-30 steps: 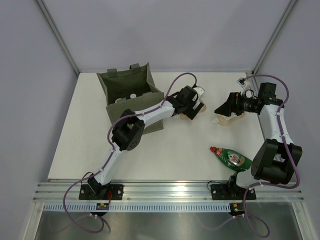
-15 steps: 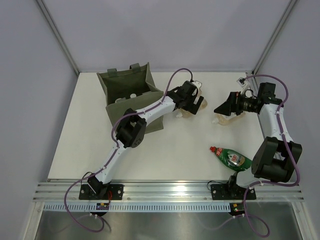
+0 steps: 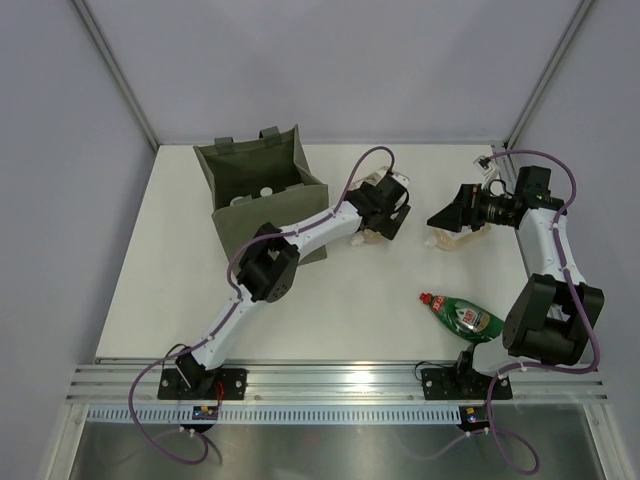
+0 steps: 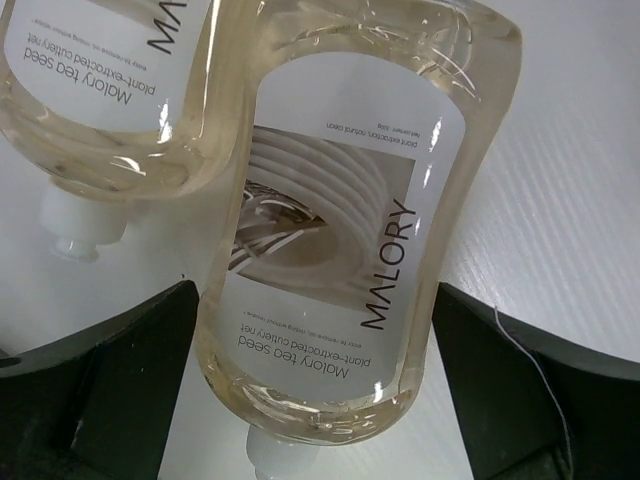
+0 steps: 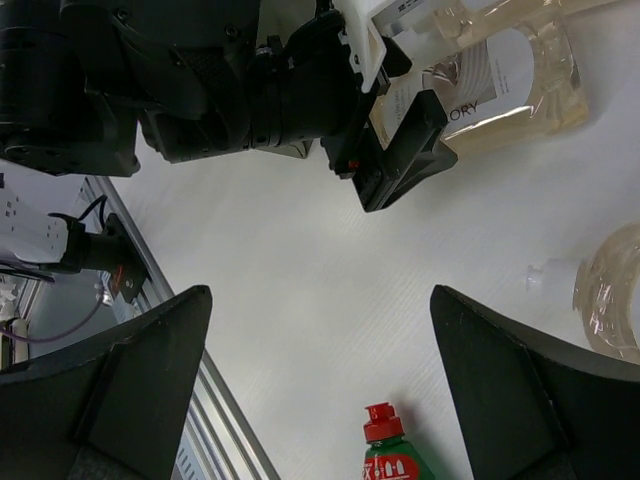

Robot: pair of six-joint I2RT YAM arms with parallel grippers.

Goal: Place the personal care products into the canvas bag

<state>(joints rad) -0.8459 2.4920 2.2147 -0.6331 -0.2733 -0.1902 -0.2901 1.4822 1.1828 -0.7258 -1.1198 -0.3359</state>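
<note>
Middle bottle: flat, amber, labelled "MALORY", lying on the table to the right of the bag, its white cap towards the wrist camera
Second bottle: same kind, lying just beside the middle bottle and seemingly touching it along one side
Third bottle: amber, lying further right, well apart from the pair and just beside the right gripper; in the right wrist view only its edge shows, at the frame's right side
Green bottle: on its side near the front right of the table, red cap pointing left, close to the right arm and apart from the amber ones
Bag: olive, upright at the far left of the table, mouth open, two loop handles up; small pale things show inside, too small to name
Left gripper: reached out past the bag's near right corner, low over the pair; jaws spread wide, a finger on each side of the middle bottle, not pinching it; whether either finger grazes it I cannot tell
Right gripper: pointing left towards the left gripper, above the table; jaws spread wide, nothing between them
</note>
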